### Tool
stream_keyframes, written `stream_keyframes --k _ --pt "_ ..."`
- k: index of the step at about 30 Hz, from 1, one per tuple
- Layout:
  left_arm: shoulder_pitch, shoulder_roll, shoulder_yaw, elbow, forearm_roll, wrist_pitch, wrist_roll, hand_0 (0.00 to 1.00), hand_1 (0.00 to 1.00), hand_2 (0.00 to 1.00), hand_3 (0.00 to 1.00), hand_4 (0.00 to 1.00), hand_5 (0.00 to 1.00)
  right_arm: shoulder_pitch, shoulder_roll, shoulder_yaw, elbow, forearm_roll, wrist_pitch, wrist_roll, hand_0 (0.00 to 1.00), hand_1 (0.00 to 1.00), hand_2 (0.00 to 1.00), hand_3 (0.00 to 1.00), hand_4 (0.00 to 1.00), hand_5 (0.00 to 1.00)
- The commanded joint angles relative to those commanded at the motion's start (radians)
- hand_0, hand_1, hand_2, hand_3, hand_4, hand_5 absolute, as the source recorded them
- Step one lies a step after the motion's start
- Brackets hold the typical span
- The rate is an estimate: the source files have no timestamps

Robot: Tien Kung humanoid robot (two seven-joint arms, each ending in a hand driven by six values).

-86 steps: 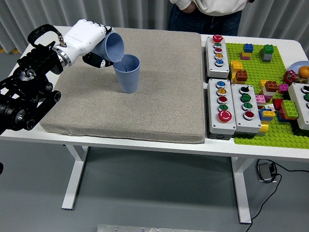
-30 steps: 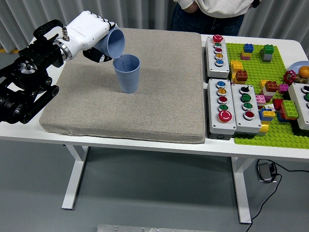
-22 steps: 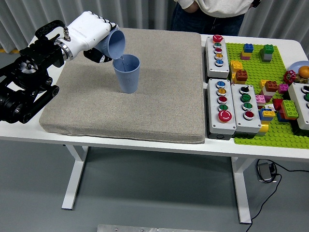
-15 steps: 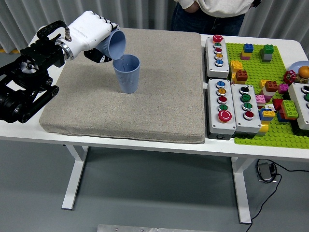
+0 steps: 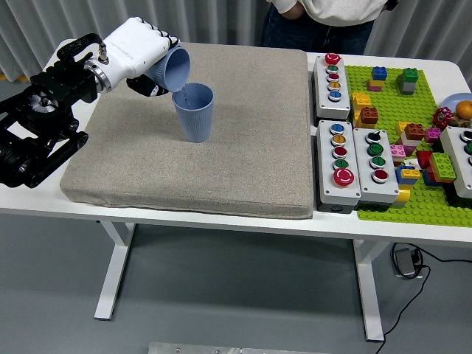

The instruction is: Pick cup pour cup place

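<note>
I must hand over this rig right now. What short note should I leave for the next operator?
Left hand: shut on the tilted cup, mouth down over the standing cup.
Right hand: not in view.
Both cups are over the grey mat; the standing cup is upright on it.
Done: cup picked and tipped to pour.
Left: finish the pour, right the held cup, place it on the mat.
</note>
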State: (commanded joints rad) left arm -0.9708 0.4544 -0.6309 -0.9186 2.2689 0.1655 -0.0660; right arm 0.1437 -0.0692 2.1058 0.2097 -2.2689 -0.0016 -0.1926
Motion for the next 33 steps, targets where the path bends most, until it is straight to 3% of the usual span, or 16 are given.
stream_keyframes --k 21,33 --pt "-0.010 0.004 0.015 -0.005 0.000 0.000 0.003 0.411 0.467 0.508 0.535 0.706 0.102 0.001 0.000 -0.007 -0.001 0.000 -0.002 -0.001 0.691 0.660 0.602 0.600 0.009 0.290" --pt "0.011 0.004 -0.028 -0.044 -0.014 -0.002 -0.006 0.414 0.468 0.508 0.534 0.706 0.103 0.002 0.001 -0.009 -0.001 0.000 -0.002 -0.002 0.690 0.660 0.603 0.600 0.008 0.287"
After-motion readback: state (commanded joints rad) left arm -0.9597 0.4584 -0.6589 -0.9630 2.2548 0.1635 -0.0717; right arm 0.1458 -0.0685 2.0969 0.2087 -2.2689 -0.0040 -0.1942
